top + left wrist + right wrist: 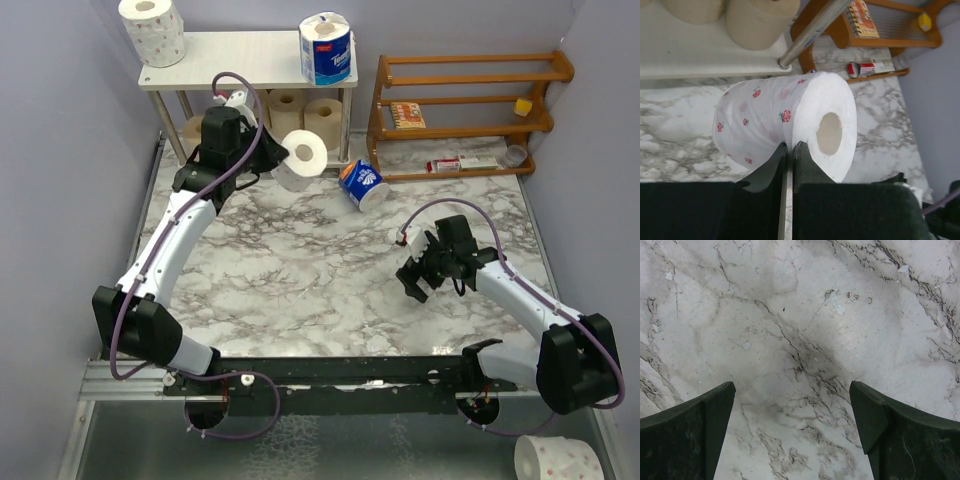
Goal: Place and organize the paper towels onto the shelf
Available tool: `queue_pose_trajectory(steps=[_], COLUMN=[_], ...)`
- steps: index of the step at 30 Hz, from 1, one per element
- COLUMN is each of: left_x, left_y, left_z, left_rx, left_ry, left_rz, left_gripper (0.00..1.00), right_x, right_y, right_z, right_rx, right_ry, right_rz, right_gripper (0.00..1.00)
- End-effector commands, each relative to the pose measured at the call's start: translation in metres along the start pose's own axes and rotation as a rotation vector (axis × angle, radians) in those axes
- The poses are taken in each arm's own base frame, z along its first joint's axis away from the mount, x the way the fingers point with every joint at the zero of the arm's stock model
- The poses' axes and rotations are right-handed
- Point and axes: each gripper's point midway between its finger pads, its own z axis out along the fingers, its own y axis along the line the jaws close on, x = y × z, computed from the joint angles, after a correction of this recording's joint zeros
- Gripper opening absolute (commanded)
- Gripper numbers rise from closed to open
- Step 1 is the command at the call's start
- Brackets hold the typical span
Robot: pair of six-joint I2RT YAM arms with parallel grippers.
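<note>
I have the dotted roll (pixel 303 158) (pixel 785 125) on its side in the left gripper (pixel 275 160) (pixel 788 150). In the left wrist view its long axis runs left to right across the frame, with the hollow core facing right. The fingers sit almost together, pinched on the roll's near lower edge.

Just above the roll, the shelf's (pixel 240 50) metal leg (pixel 812 32) slants across the upper centre. Tan rolls (pixel 305 115) (pixel 760 20) fill the lower tier behind it. In the top view a blue-wrapped roll (pixel 325 48) stands on the top board. Another wrapped roll (pixel 361 185) lies on the marble table (pixel 300 270), right of centre.

The right gripper (pixel 415 280) (pixel 792 390) hangs over bare marble, its fingers wide apart.
</note>
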Motion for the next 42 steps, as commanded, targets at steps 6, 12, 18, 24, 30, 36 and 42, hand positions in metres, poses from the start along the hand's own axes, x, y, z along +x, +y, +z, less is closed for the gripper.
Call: queue_pose_trajectory(steps=[6, 12, 18, 24, 30, 36, 42], left_x=[-0.052, -0.110, -0.154, -0.208, -0.231, -0.248, -0.256], left_y=[-0.045, -0.056, -0.043, -0.033, -0.019, -0.006, 0.010], left_z=[-0.049, -0.096, -0.122, -0.160, -0.154, -0.124, -0.094], left_rx=[0.080, 0.080, -0.071, -0.132, -0.185, -0.224, -0.281], left_ry=[-0.186, -0.398, -0.527, -0.779, -0.900, -0.975, -1.039], left_rz=[-0.423, -0.509, -0.605, -0.638, -0.712, -0.716, -0.716], left_gripper=[0.00, 0.00, 0.00, 0.00, 0.00, 0.00, 0.00], right_x=[-0.002, 0.000, 0.000, 0.006, 0.005, 0.004, 0.005], right_y=[0.003, 0.003, 0.003, 0.004, 0.006, 0.005, 0.005], right_z=[-0.002, -0.001, -0.001, 0.004, 0.002, 0.001, 0.001], right_rx=[-0.015, -0.016, -0.017, -0.025, -0.036, -0.031, -0.031], right_ry=[-0.012, -0.005, -0.004, 0.024, 0.014, 0.011, 0.014], right_rz=[-0.005, -0.004, -0.003, 0.007, -0.002, -0.002, 0.000], right_gripper=[1.00, 1.00, 1.00, 1.00, 1.00, 1.00, 1.00])
